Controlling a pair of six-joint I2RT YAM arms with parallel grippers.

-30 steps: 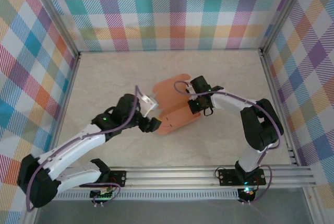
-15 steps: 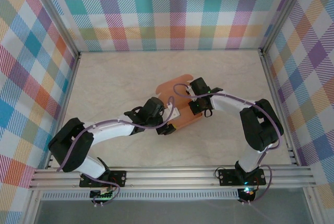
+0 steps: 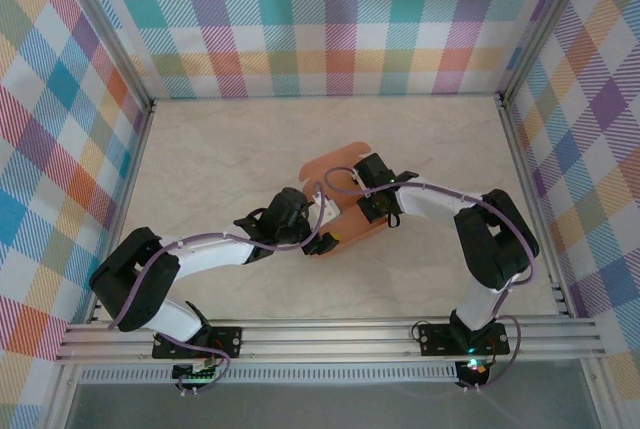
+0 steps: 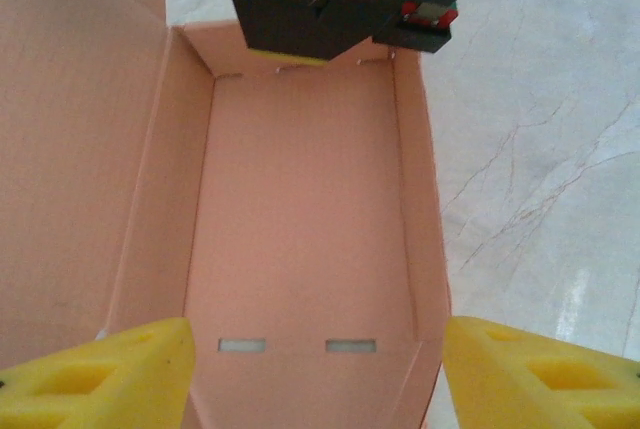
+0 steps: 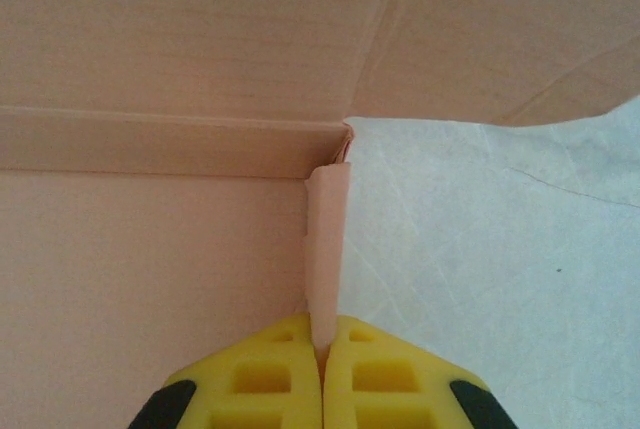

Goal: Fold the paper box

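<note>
Left claw (image 4: 320, 374) has reached the paper box (image 4: 300, 219), matte salmon card.

Bright, even light from overhead fills the top view and leaves only faint, soft shadows on the pale table (image 3: 200, 149), while the left wrist view is soft throughout, its yellow fingers (image 4: 100, 374) at 5 and 7 o'clock blurred and the box (image 4: 300, 249) flatly lit.

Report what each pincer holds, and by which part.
Right pincer grips the paper box by an upright side wall. Left pincer stands open, holding nothing.
</note>
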